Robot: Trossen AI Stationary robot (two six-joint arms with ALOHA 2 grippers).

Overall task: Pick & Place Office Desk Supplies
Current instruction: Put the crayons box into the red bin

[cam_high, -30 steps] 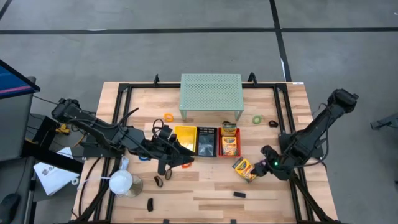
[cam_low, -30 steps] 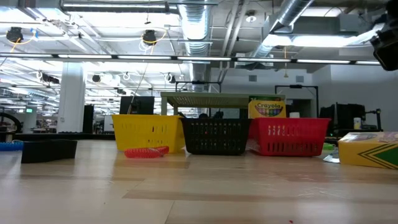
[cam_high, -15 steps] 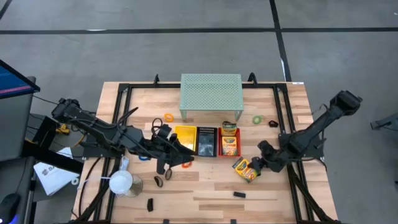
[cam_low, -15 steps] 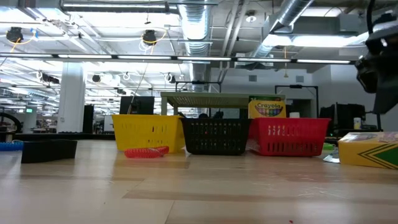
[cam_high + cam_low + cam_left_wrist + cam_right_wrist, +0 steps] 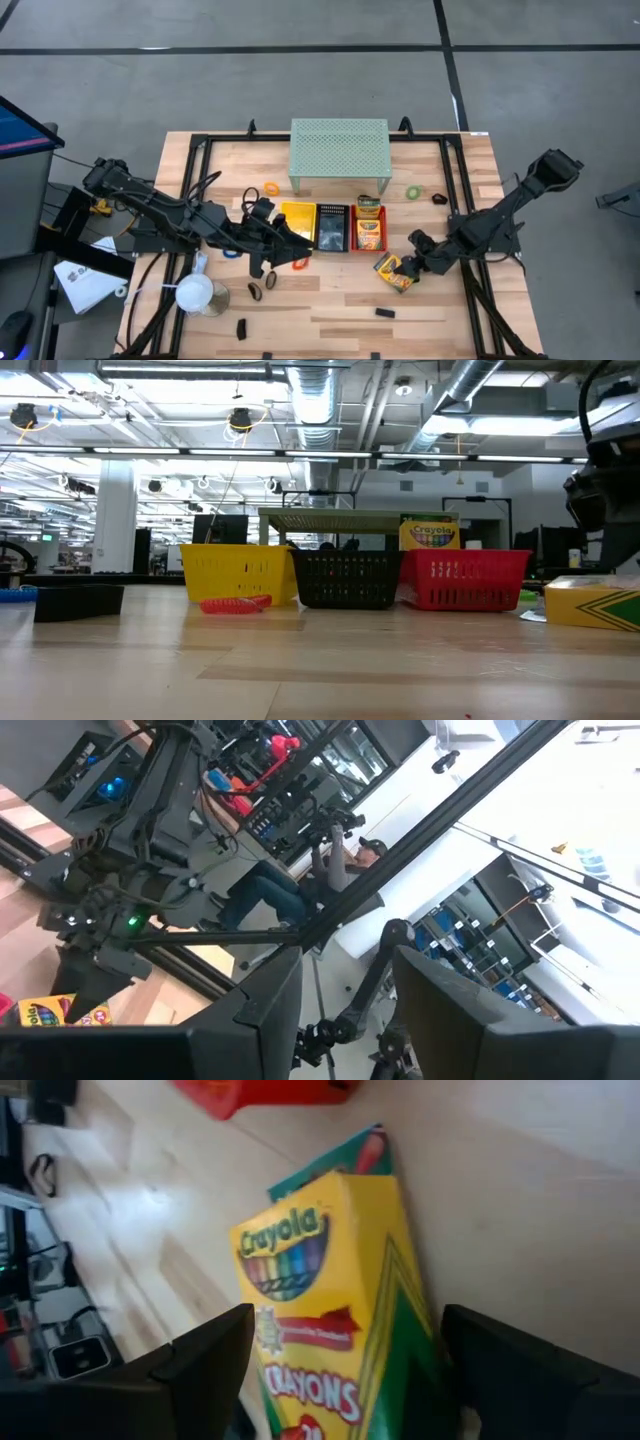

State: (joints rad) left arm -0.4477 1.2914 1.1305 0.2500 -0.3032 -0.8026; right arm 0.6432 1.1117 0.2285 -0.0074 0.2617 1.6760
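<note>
A yellow-green crayon box [image 5: 392, 271] lies flat on the table in front of the red basket [image 5: 368, 246]; the right wrist view shows this crayon box [image 5: 330, 1310] close up. My right gripper [image 5: 408, 265] slants down at its right end, open, with one finger [image 5: 205, 1365] on each side of the box, and I see no touch. My left gripper [image 5: 296, 243] hangs level above the yellow basket [image 5: 297, 216], open and with nothing between its fingers [image 5: 255, 1015]. Two more crayon boxes [image 5: 369, 222] stand in the red basket.
A black basket [image 5: 332, 226] sits between the yellow and red ones. A pale green mesh shelf [image 5: 339, 148] stands behind them. Loose rings lie about: orange [image 5: 271, 188], green [image 5: 413, 191], red [image 5: 300, 264]. Black clips [image 5: 385, 313] lie near the front; a white lamp-like object [image 5: 196, 293] stands front left.
My right gripper has come down and gone toward the table's left, reaching the loose crayon box, and it has stayed open. In the low view it has sunk into the picture at the right. The box has not moved.
</note>
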